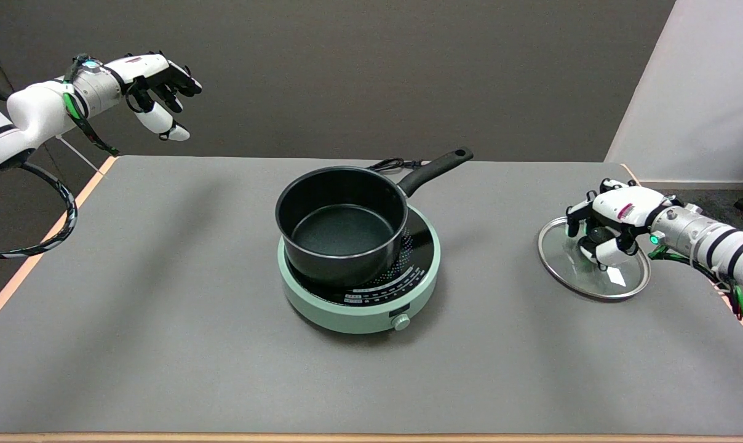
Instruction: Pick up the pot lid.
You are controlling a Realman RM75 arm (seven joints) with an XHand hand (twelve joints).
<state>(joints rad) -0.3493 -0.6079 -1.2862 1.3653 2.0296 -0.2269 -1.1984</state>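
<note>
The pot lid (617, 280) is a round glass disc with a metal rim and a black knob (598, 237), lying on the grey table at the far right. My right hand (611, 224) sits directly over the lid's middle, reaching in from the right. Its fingers curl down around the knob, thumb on the near side and the other fingers on the far-left side, so the knob is gripped between them. The lid's rim looks to rest on the table. The hand hides much of the knob.
A black saucepan (341, 224) with a long handle (436, 169) stands on a mint-green induction cooker (359, 307) at the table's centre. A black cord (396, 163) lies behind it. The idle left hand (159, 92) hangs at the upper left. The table's right edge (740, 320) is close to the lid.
</note>
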